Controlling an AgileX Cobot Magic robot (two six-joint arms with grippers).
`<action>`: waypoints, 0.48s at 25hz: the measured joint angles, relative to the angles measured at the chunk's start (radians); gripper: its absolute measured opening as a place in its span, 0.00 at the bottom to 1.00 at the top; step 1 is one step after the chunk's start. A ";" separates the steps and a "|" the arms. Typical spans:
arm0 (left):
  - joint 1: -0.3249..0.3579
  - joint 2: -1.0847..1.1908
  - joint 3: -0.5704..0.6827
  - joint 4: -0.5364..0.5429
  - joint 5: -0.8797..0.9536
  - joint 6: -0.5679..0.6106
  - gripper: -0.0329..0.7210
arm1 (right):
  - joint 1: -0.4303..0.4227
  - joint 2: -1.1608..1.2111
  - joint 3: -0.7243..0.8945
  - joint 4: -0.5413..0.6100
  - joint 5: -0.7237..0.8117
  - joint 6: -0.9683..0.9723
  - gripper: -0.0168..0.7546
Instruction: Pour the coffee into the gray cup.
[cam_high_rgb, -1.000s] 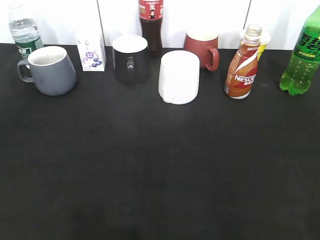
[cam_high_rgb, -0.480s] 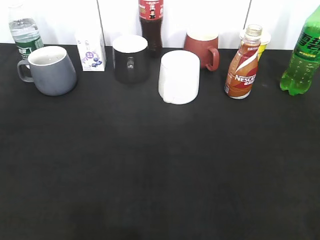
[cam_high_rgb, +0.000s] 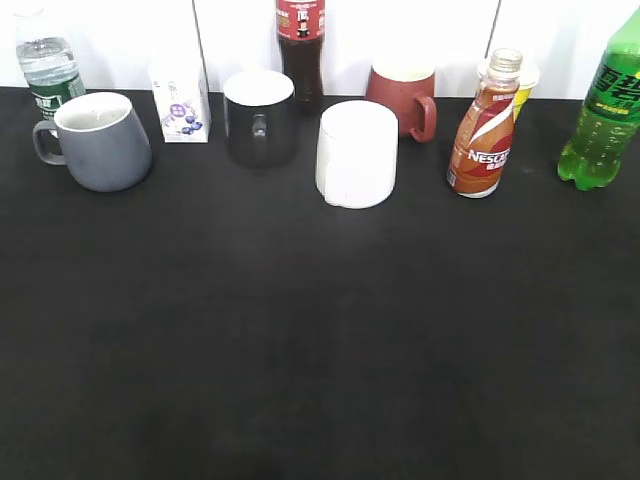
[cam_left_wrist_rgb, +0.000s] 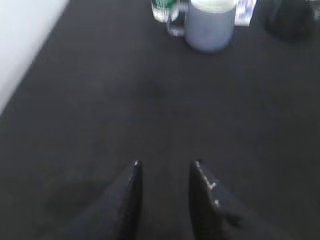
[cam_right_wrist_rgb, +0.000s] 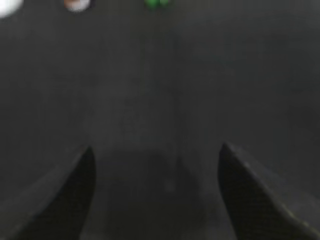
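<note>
The coffee (cam_high_rgb: 482, 135), a small curvy bottle of brown liquid with a brown, orange-red and white Nescafe label, stands upright and uncapped on the black table (cam_high_rgb: 320, 340), well to the right of the white mug (cam_high_rgb: 357, 153) that sits near the middle of the back row. The gray cup (cam_high_rgb: 95, 140) stands upright far to the left of the white mug, its loop handle turned left and its cream inside showing. Between the gray cup and the white mug stand a small white carton (cam_high_rgb: 180, 100) and a glossy black mug (cam_high_rgb: 260, 118); behind the black mug rises a tall dark cola bottle (cam_high_rgb: 301, 45). A dark red mug (cam_high_rgb: 404, 97) sits just behind and to the right of the white mug, a yellow cup (cam_high_rgb: 524, 80) shows behind the coffee, and a green soda bottle (cam_high_rgb: 598, 110) stands farther right again. A clear water bottle (cam_high_rgb: 47, 62) stands behind the gray cup. Neither arm shows in the exterior view. In the left wrist view the left gripper (cam_left_wrist_rgb: 165, 172) hangs over bare table well short of the gray cup (cam_left_wrist_rgb: 209, 26), its jaws a narrow gap apart and holding nothing. The right wrist view is blurred, but the right gripper (cam_right_wrist_rgb: 156, 160) appears spread wide and empty, with the green bottle's base at the far top edge.
</note>
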 joint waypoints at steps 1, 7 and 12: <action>0.000 -0.022 0.001 0.000 0.000 0.000 0.37 | 0.000 -0.033 0.000 0.000 0.000 0.000 0.79; 0.003 -0.027 0.003 0.000 0.001 0.001 0.37 | 0.000 -0.071 0.001 0.002 0.000 0.000 0.79; 0.003 -0.027 0.003 0.000 0.001 0.001 0.37 | 0.000 -0.071 0.001 0.003 0.000 0.000 0.79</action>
